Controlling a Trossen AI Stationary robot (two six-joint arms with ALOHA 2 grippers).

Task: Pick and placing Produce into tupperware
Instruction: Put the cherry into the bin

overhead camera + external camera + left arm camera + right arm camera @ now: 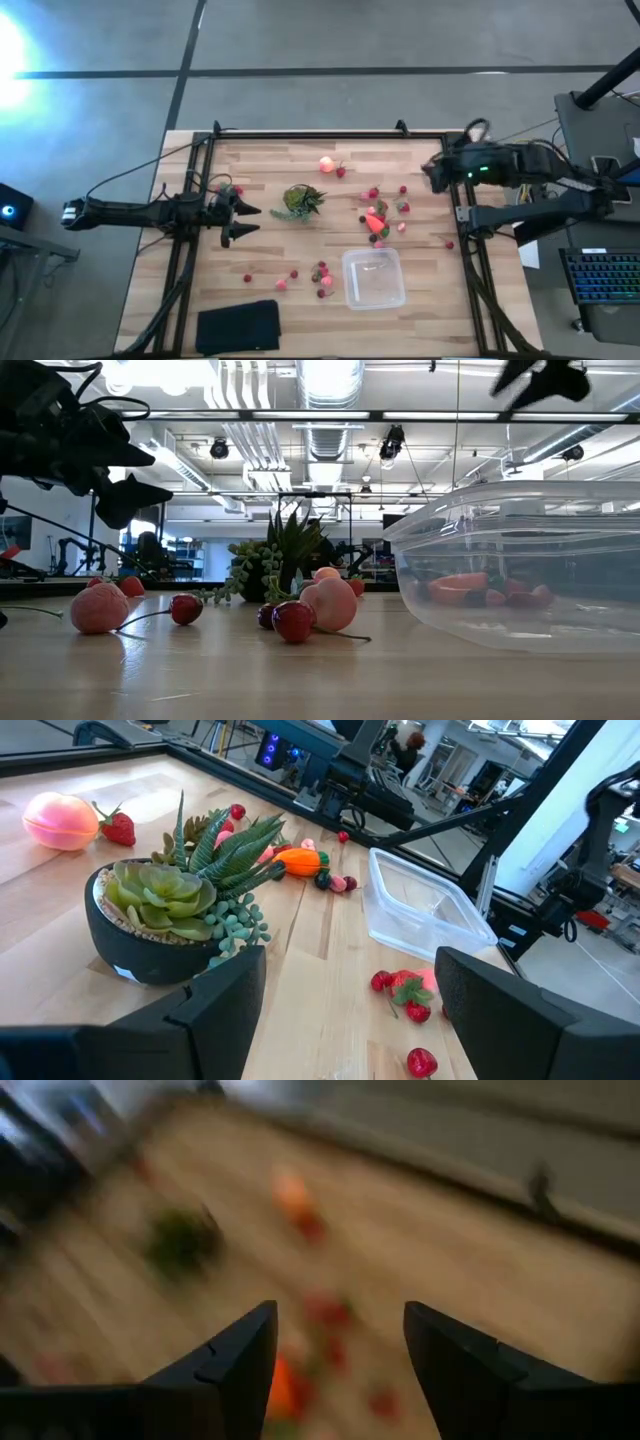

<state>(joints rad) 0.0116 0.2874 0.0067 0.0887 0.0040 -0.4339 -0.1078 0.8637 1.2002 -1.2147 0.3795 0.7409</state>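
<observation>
The produce lies scattered on the wooden table: a peach-pink round piece (327, 165), an orange-red piece (375, 220), and small red berries (322, 272) around them. The clear tupperware (374, 278) rests on its base near the front edge; in the low view, the tupperware (520, 560) stands right of some berries (293, 620). My left gripper (250, 220) waits open at the table's left, facing a potted green plant (170, 915). My right gripper (430, 175) hangs open high over the right edge, tipped down toward the produce (290, 1385), with nothing between its fingers.
A flat black pad (240, 325) lies at the front left. The potted plant (300, 200) stands mid-table between the left gripper and the produce. A black frame rail (330, 135) runs round the table's edges. Bare wood lies at the front right.
</observation>
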